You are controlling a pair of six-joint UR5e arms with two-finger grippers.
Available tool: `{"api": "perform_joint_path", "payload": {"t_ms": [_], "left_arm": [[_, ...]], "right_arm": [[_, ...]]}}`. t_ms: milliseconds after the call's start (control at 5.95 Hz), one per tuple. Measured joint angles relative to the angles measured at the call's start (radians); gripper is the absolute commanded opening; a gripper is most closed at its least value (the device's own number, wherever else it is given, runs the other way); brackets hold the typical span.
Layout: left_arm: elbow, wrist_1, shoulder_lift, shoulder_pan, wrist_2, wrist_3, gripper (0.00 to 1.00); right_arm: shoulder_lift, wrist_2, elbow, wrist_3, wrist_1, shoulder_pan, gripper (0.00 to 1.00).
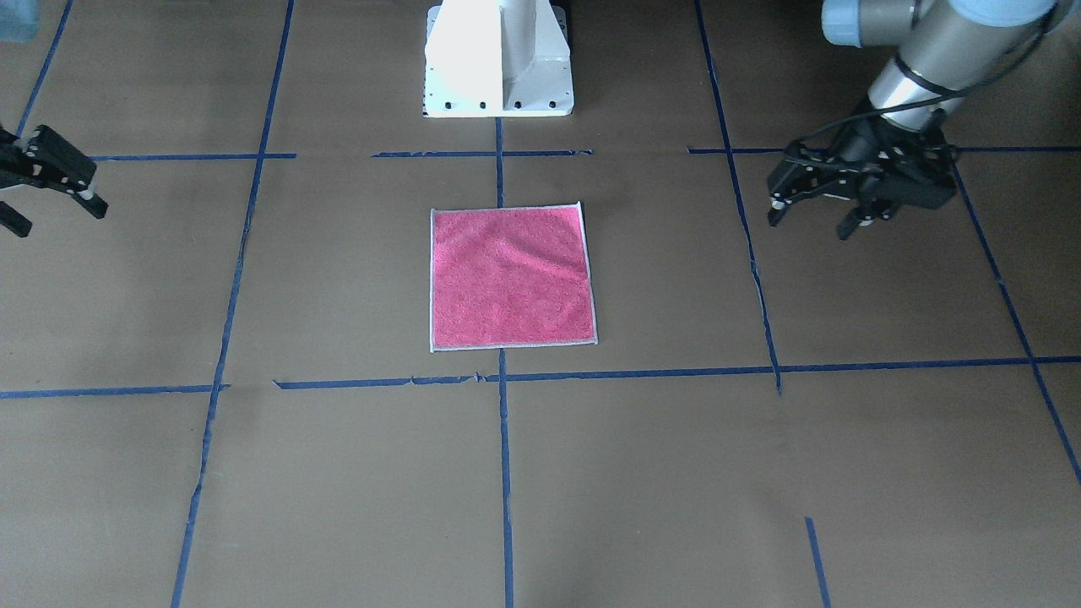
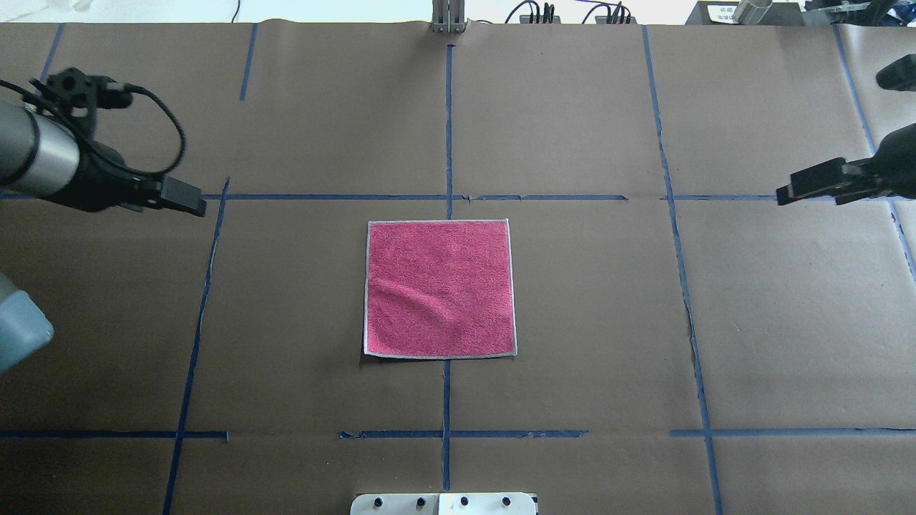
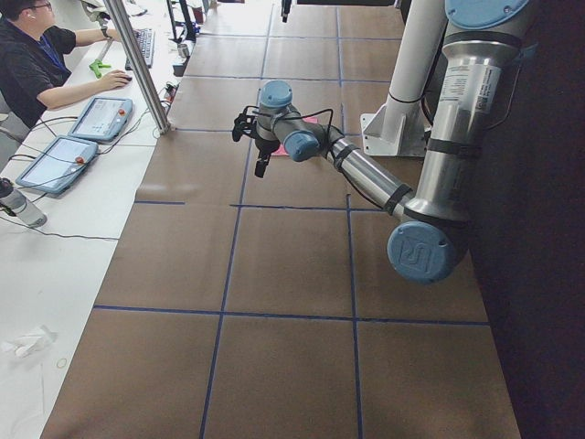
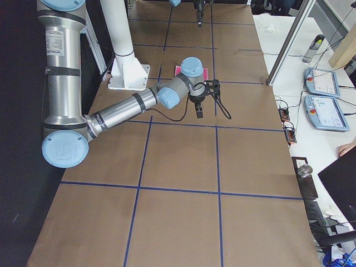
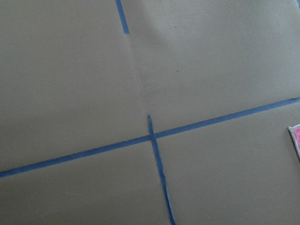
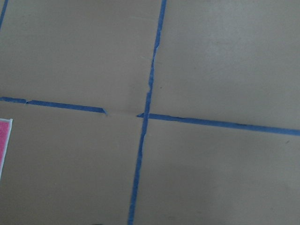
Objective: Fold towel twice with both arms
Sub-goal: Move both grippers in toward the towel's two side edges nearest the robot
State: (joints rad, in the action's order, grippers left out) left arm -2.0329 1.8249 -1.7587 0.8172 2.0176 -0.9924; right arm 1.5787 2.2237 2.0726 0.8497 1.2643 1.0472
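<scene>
Front view: towel (image 1: 511, 277) flat, pink face up, just in front of the pedestal base (image 1: 498, 59). Left gripper (image 1: 809, 226) and right gripper (image 1: 59, 221) well out to either side of base, fingers spread wide, empty. Overhead: towel unfolded, centred on base.

The right gripper (image 1: 57, 218) is cut by the frame edge; off to its side, its wrist view catches only a towel (image 6: 3, 140) corner.

The towel (image 1: 511, 279) lies on the table (image 1: 676, 473) between the left hand (image 1: 811, 221) and right hand (image 1: 59, 215), touching neither.
</scene>
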Motion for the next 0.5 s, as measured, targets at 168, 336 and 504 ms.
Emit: {"api": "perform_joint_path", "payload": {"t_ms": [168, 336, 504], "left_arm": [[-0.005, -0.003, -0.039, -0.135, -0.118, -0.156, 0.84], [0.0, -0.006, -0.072, -0.237, -0.195, -0.285, 0.76], [0.006, -0.008, -0.094, -0.309, -0.245, -0.393, 0.71]], "right_arm": [[-0.036, -0.109, 0.015, 0.157, -0.001, -0.125, 0.88], [-0.087, -0.215, 0.017, 0.31, 0.016, -0.252, 0.8], [-0.141, -0.31, 0.015, 0.466, 0.048, -0.366, 0.76]]}}
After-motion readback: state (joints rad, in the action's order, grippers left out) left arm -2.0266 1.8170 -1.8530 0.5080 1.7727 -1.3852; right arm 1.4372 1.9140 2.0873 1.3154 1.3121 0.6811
